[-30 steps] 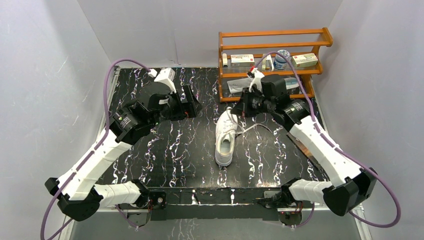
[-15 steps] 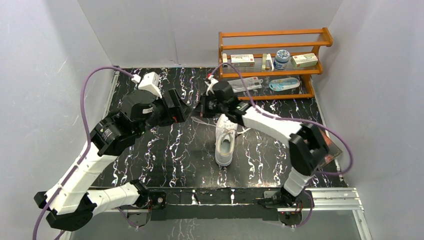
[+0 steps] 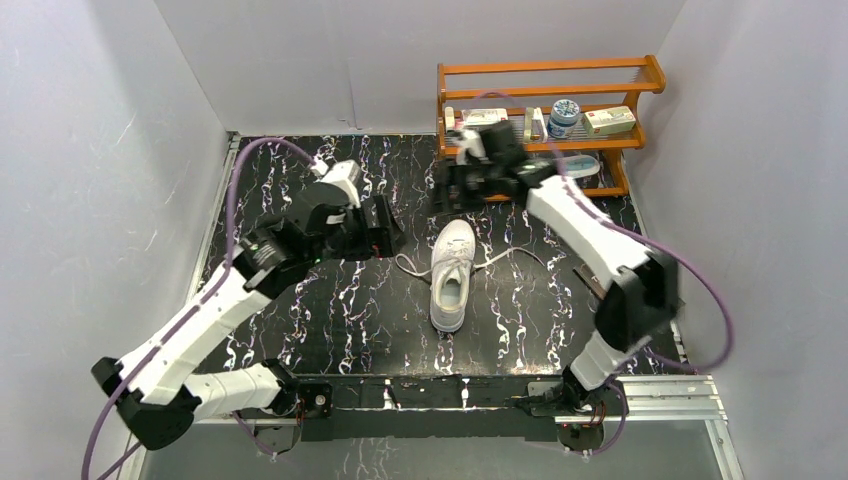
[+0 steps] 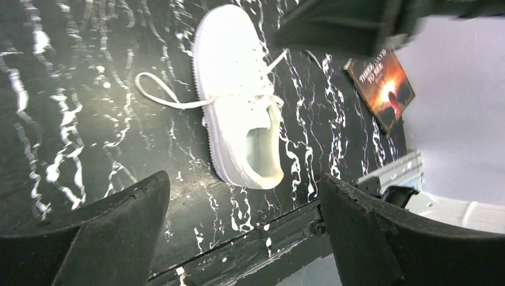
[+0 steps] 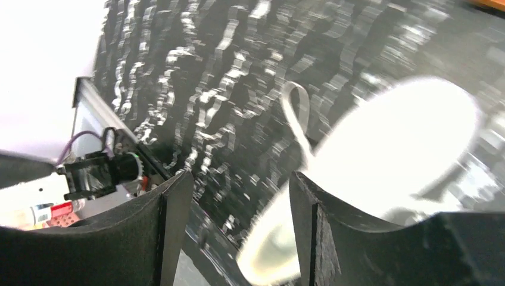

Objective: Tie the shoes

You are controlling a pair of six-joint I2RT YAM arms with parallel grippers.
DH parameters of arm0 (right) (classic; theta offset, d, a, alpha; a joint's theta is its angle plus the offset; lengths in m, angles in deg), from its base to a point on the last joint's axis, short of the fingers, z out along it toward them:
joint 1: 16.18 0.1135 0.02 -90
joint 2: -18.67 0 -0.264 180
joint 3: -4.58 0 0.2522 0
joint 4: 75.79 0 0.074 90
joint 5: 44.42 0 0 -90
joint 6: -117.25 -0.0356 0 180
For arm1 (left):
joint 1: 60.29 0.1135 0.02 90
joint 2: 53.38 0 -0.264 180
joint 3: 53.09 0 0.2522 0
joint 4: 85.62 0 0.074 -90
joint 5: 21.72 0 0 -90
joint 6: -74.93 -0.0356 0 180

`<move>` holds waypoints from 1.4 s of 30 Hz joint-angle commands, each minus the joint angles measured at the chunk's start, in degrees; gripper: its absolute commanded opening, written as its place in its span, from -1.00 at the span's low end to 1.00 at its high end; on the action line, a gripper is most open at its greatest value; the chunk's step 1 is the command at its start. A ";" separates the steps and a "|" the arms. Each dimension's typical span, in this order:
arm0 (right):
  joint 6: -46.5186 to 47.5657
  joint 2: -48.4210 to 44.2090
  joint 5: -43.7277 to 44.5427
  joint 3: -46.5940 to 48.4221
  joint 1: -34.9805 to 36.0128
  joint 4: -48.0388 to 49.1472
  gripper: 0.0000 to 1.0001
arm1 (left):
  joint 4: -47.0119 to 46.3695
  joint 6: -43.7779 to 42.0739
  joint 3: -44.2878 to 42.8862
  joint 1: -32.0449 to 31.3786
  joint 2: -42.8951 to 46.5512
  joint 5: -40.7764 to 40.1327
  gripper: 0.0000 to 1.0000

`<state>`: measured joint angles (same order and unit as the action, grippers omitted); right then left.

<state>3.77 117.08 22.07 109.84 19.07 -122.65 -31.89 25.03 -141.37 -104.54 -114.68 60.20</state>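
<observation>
On the black marbled table (image 3: 330, 310), about at its middle, stands the white sneaker (image 3: 451, 275) on its sole. Its toe points to the far side and its heel opening to the near side. The laces (image 4: 262, 98) are not tied. 1 end makes a loose loop (image 3: 408, 268) flat on the table at the left of the shoe, and the other end (image 3: 512, 255) runs out to the right.

The left gripper (image 4: 242, 177) is just to the left of the shoe, near the loop. Its jaws stand wide apart and nothing is between them; in the left wrist view the whole shoe shows through the gap. Its fingers do not touch the table.

The right gripper (image 5: 239, 179) is at the far side of the toe, higher than the shoe. The right wrist view is blurred, but the 2 fingers are clearly apart, with the table and the shoe showing between them. It has hold of nothing.

At the far right corner is a wooden rack (image 3: 548, 70) with small boxes (image 3: 485, 117) and a jar (image 3: 565, 108) on its shelf. A paperback book (image 4: 381, 83) lies on the table well to the right of the shoe.
</observation>
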 commanded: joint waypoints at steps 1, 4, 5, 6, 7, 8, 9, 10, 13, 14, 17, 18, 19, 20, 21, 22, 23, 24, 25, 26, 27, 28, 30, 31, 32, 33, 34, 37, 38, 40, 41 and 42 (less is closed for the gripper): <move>9.91 -13.63 -1.26 -7.81 -11.13 -14.30 0.37 | -10.95 -6.16 4.43 2.78 -5.22 13.10 0.85; 13.14 -16.59 0.23 -11.11 -17.17 -19.26 0.36 | -22.13 -9.18 10.46 8.94 -8.82 22.86 0.86; 13.77 -16.99 -0.34 -11.35 -18.43 -19.66 0.35 | -25.63 -10.06 12.74 10.92 -10.19 25.43 0.87; 14.62 -17.16 -0.96 -10.71 -19.03 -20.02 0.32 | -29.30 -11.62 14.70 12.33 -10.58 27.30 0.88; 15.52 -17.26 -2.07 -9.16 -19.07 -20.60 0.29 | -34.44 -12.62 17.98 12.84 -10.22 26.80 0.92; 16.56 -17.31 -3.85 -6.75 -19.02 -21.30 0.28 | -38.37 -14.14 20.92 13.56 -9.95 27.12 0.93; 17.08 -17.71 -5.61 -4.36 -19.01 -21.64 0.28 | -42.46 -15.96 22.95 14.76 -10.24 29.11 0.93; 17.29 -18.18 -6.92 -2.50 -18.99 -21.92 0.30 | -44.83 -17.57 24.21 15.90 -11.45 32.07 0.92; 16.75 -19.91 -8.28 -0.32 -19.03 -23.61 0.32 | -48.42 -23.52 23.35 17.94 -18.16 38.35 0.89; 16.61 -20.59 -8.38 -0.66 -18.99 -24.27 0.32 | -48.75 -25.31 22.69 17.97 -20.31 39.47 0.88; 15.92 -22.92 -9.04 -2.84 -18.99 -25.16 0.31 | -52.23 -29.58 23.34 18.05 -23.85 40.81 0.79; 15.21 -23.53 -9.02 -3.57 -18.98 -25.21 0.32 | -55.13 -30.39 24.57 18.06 -24.22 41.70 0.77; 14.84 -24.01 -9.06 -3.67 -19.06 -25.32 0.32 | -57.66 -32.05 25.46 18.06 -24.67 42.60 0.76; 14.60 -24.31 -9.09 -3.50 -19.04 -25.53 0.32 | -60.41 -32.66 26.48 18.06 -25.35 44.03 0.73; 14.31 -24.46 -9.01 -3.18 -18.99 -25.74 0.32 | -62.89 -33.30 27.13 18.06 -26.55 45.89 0.68; 14.23 -24.49 -9.06 -2.72 -18.99 -26.01 0.32 | -65.85 -34.00 27.53 18.01 -27.38 47.84 0.59; 14.24 -24.49 -9.09 -2.21 -18.98 -26.34 0.32 | -68.95 -34.86 28.14 18.05 -28.37 49.92 0.46; 14.49 -24.37 -8.96 -1.61 -18.98 -26.85 0.32 | -72.46 -35.29 28.83 18.06 -29.58 52.44 0.33; 14.89 -24.22 -8.81 -0.99 -19.03 -27.43 0.32 | -75.17 -36.17 29.13 18.06 -30.87 54.89 0.19; 15.29 -24.13 -8.76 -0.69 -18.99 -27.94 0.32 | -76.64 -36.34 28.76 18.01 -32.48 56.61 0.09; 15.74 -24.08 -8.67 -0.68 -18.99 -28.32 0.32 | -77.78 -35.92 28.02 17.99 -34.16 58.31 0.02; 16.20 -23.99 -8.54 -0.69 -18.98 -28.68 0.32 | -78.42 -35.49 27.04 17.93 -36.31 60.56 -0.09; 16.77 -23.90 -7.97 -0.95 -19.03 -28.86 0.32 | -79.11 -35.08 25.04 17.80 -39.79 66.03 -0.25; 16.87 -23.80 -7.74 -1.12 -18.99 -28.78 0.32 | -79.90 -34.53 25.06 17.49 -40.74 66.57 -0.26; 16.82 -23.71 -7.77 -1.22 -18.99 -28.70 0.32 | -81.42 -34.26 25.56 17.13 -41.12 66.52 -0.27; 16.58 -23.64 -7.78 -1.36 -18.98 -28.62 0.32 | -82.61 -34.37 26.24 16.83 -41.10 66.49 -0.27; 16.26 -23.50 -7.85 -1.74 -18.98 -28.52 0.31 | -83.87 -34.58 26.79 16.64 -41.14 66.26 -0.27; 14.23 -23.91 -6.70 -3.75 -18.99 -27.59 0.30 | -85.17 -34.82 26.49 15.92 -42.92 65.46 -0.56; 13.41 -24.14 -6.31 -4.70 -19.03 -26.98 0.30 | -85.33 -35.05 26.49 15.82 -43.28 65.02 -0.62; 10.98 -25.03 -6.07 -7.97 -18.98 -24.80 0.29 | -85.75 -35.92 26.58 15.60 -43.62 64.21 -0.66; 10.25 -25.10 -6.04 -8.94 -18.98 -23.93 0.29 | -85.76 -35.93 26.43 15.53 -44.08 64.79 -0.68; 9.87 -24.97 -5.58 -9.43 -18.98 -23.50 0.28 | -85.77 -35.98 26.44 15.43 -44.41 65.28 -0.67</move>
<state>16.29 93.43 15.73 101.99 0.03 -149.45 -114.05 -8.30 -114.18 -88.80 -158.04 123.15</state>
